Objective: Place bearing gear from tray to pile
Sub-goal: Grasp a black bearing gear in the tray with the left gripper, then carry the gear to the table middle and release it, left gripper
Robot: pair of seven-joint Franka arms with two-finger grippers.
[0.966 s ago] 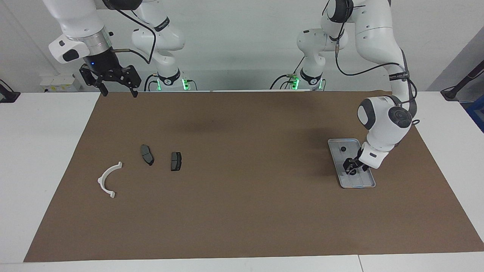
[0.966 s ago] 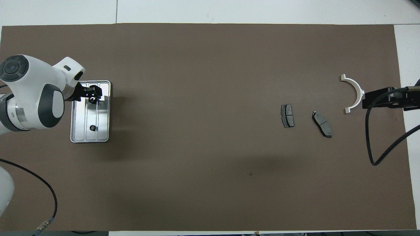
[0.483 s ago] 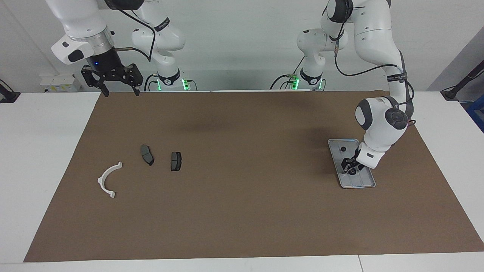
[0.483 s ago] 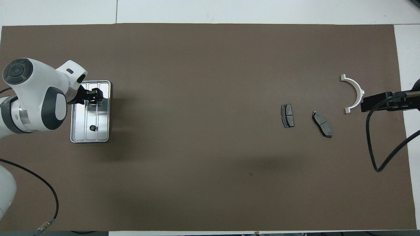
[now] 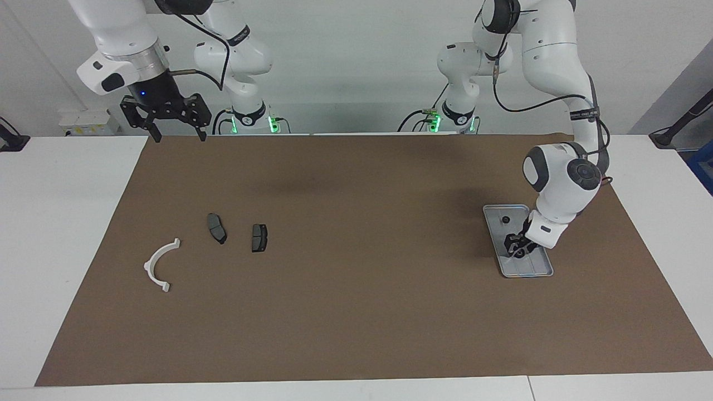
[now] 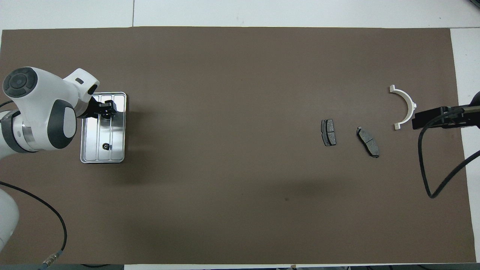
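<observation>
**Left gripper narrows inside the tray**

Since a second ago the left gripper (image 5: pixel 517 250) has drawn its fingers closer together low in the tray (image 5: pixel 530 269), at the end farther from the robots. The right gripper (image 5: pixel 178 135) has drifted a little along the table edge.

The left arm bends down steeply from its base, and its wrist covers part of the tray's rim. The gear it came down on is hidden between the fingers. Whether they have closed on it cannot be told. In the overhead view the left gripper (image 6: pixel 107 112) sits over the tray's (image 6: pixel 101 160) middle ridges.

A bearing gear (image 5: pixel 506 219) lies free in the tray at the end nearer the robots, well apart from the gripper. The tray stands toward the left arm's end of the brown mat (image 5: pixel 356 312).

The pile lies toward the right arm's end. It has a white half-ring bracket (image 5: pixel 149 265) and two dark plates (image 5: pixel 216 228) (image 5: pixel 259 238), none touching. The right gripper waits raised over the mat's right-hand edge in the overhead view, fingers spread wide and holding nothing.
</observation>
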